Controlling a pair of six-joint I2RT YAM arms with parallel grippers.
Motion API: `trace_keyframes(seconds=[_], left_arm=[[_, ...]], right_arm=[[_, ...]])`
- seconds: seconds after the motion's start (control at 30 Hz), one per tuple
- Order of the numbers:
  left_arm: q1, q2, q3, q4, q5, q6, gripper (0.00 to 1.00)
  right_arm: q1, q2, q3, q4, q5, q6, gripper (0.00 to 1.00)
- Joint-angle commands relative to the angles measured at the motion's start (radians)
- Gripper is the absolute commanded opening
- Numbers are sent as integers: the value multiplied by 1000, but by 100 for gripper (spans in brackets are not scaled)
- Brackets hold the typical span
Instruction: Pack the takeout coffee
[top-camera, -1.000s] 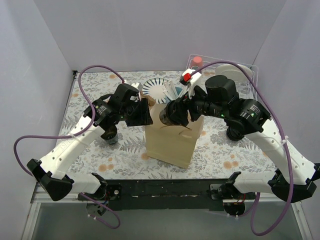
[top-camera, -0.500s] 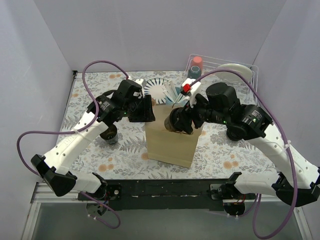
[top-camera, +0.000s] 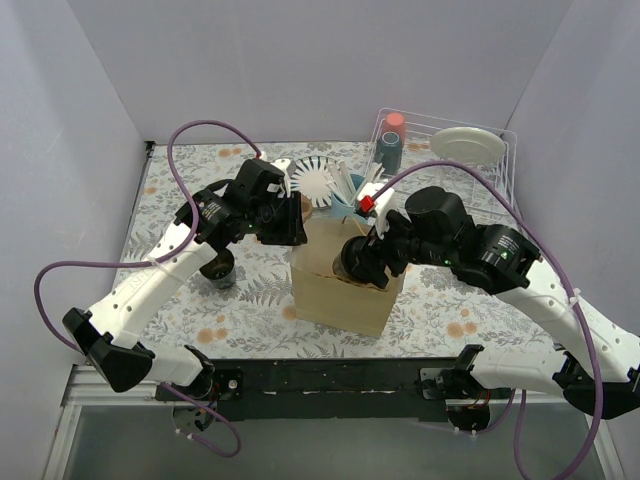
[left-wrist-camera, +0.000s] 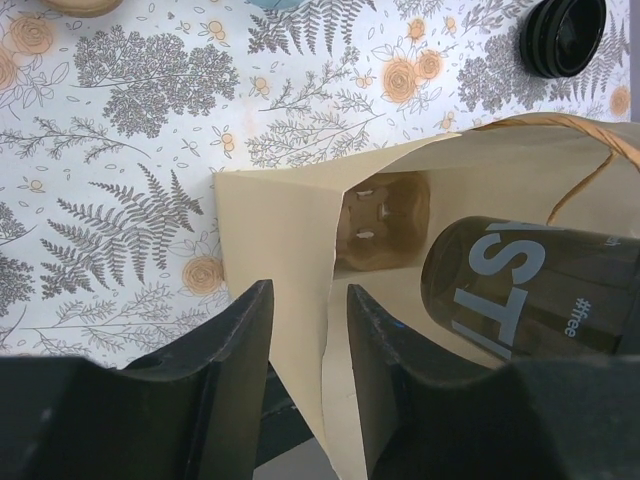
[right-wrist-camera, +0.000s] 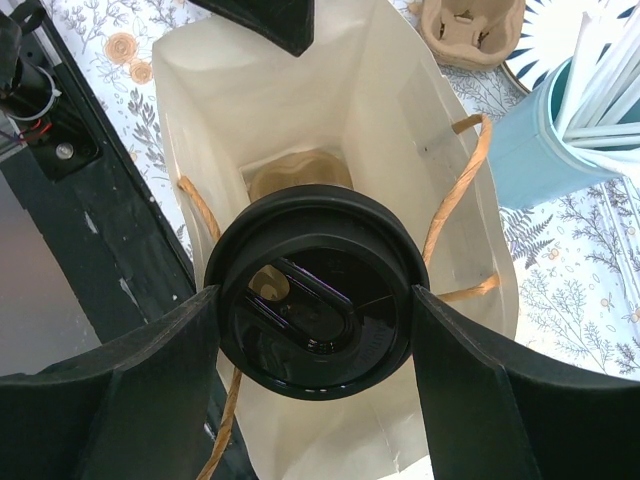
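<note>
the brown paper bag (top-camera: 340, 290) stands open just in front of the two arm bases on the flower-print table (top-camera: 450, 310). the right gripper (right-wrist-camera: 315, 310) is clamped on the dark takeout coffee cup (right-wrist-camera: 315, 285), one finger on each side just below its black lid, which faces the wrist camera. it holds the cup in the bag's mouth between the twisted paper handles (right-wrist-camera: 455, 190). from the left wrist the cup's side shows white lettering (left-wrist-camera: 530, 290) and lies aslant across the opening. below it, at the bottom of the bag, sits a tan moulded cup carrier (left-wrist-camera: 385, 225). how far down the cup is i cannot tell. the left gripper (left-wrist-camera: 305, 350) is at the bag's far left corner, its fingers (left-wrist-camera: 230, 370) apart with the paper wall running between them and a gap showing, so no pinch is seen. a second dark cup (top-camera: 218, 270) stands on the table under the left arm, well apart from the bag. behind the bag are a blue holder of white straws (right-wrist-camera: 560, 130), another moulded carrier (right-wrist-camera: 470, 30) and a blue and white patterned plate (top-camera: 312, 180). a stack of black lids (left-wrist-camera: 565, 35) lies near the bag in the left wrist view. at the far right a wire rack (top-camera: 500, 165) holds a white plate (top-camera: 467, 145) and a red cup and a blue-grey cup (top-camera: 392, 140).
</note>
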Motion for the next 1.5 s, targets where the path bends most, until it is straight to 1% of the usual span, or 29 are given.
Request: trace_keyframes(seconds=[0.0, 0.2, 0.3, 0.4, 0.43, 0.5, 0.6, 0.63, 0.67, 0.7, 0.73, 0.8, 0.83, 0.87, 0.93, 1.03, 1.2, 1.27, 1.37, 1.47], left_arm=[[4, -34, 23, -41, 26, 31, 34], [4, -42, 6, -67, 49, 34, 34], [4, -48, -22, -54, 49, 54, 34], [4, -53, -22, -25, 44, 83, 18], [4, -56, -19, -14, 46, 90, 8], [4, -70, -29, 41, 50, 112, 0], [4, -113, -54, 147, 81, 156, 0], [4, -125, -83, 179, 99, 169, 0], [4, -158, -100, 254, 121, 192, 0], [4, -178, -127, 291, 141, 218, 0], [4, -200, -184, 369, 168, 228, 0], [4, -266, -243, 432, 199, 258, 0], [4, -287, -304, 487, 228, 265, 0], [4, -306, -325, 506, 244, 278, 0], [4, -337, -356, 525, 300, 294, 0], [4, -370, -395, 526, 319, 298, 0], [4, -424, -456, 541, 386, 325, 0], [4, -436, -471, 538, 405, 333, 0], [4, -439, -490, 520, 419, 334, 0], [4, -458, -508, 520, 419, 333, 0]], right_arm=[[27, -21, -17, 35, 61, -3, 27], [50, -26, -31, 43, 89, 23, 27], [65, -27, -40, 44, 98, 28, 27], [77, -21, -45, 37, 87, 7, 27], [83, -15, -43, 32, 107, 0, 27], [96, -14, -48, 32, 126, -29, 27], [110, -6, -42, 31, 158, -61, 27], [114, 3, -25, 26, 181, -67, 27], [126, 8, -16, 18, 196, -72, 27], [129, 12, -3, 17, 208, -78, 27], [134, 22, 6, 14, 230, -89, 27], [145, 28, 11, 15, 239, -104, 27], [149, 32, 4, 14, 258, -113, 27], [160, 31, -18, 15, 270, -116, 27], [168, 19, -46, 27, 300, -124, 27], [175, -4, -95, 63, 325, -132, 27], [203, -38, -175, 93, 295, -152, 27], [223, -47, -172, 103, 313, -156, 27], [225, -46, -126, 118, 362, -178, 27], [225, -41, -111, 151, 417, -230, 27]])
